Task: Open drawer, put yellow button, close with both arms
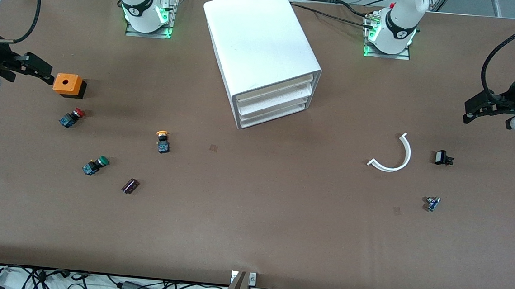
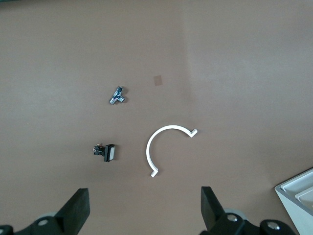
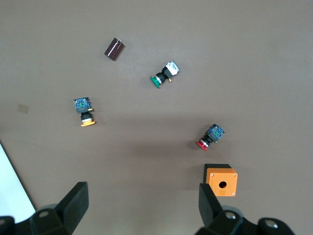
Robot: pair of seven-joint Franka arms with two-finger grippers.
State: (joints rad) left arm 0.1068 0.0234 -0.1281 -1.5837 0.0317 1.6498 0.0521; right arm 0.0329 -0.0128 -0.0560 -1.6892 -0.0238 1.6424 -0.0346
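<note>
Waiting at the table ends, both hands wide and empty

Hovering at the right arm's end of the tabletop [image 1: 251, 234], the right hand [image 1: 40, 71] has its fingers [image 3: 73, 203] spread wide with nothing between them. Just beside its tips sits an orange box [image 1: 67, 84] with a hole in its top. The red-capped button [image 1: 71, 117] lies near that box, closer to the front camera. The yellow button [image 1: 163, 141] lies on its side well apart from this hand, toward the white drawer cabinet [image 1: 263, 56], whose three drawers are all shut. The green-capped button [image 1: 95, 165] and a small dark brown block [image 1: 130, 186] lie nearer the front camera still.

The left hand [image 1: 473, 112] hangs over the left arm's end of the tabletop, also wide and holding nothing. Under its wrist camera lie a white curved strip [image 2: 164, 147], a small black part [image 2: 104, 152] with a pale face and a small metal-and-blue part [image 2: 117, 95]; none touches the hand.
</note>
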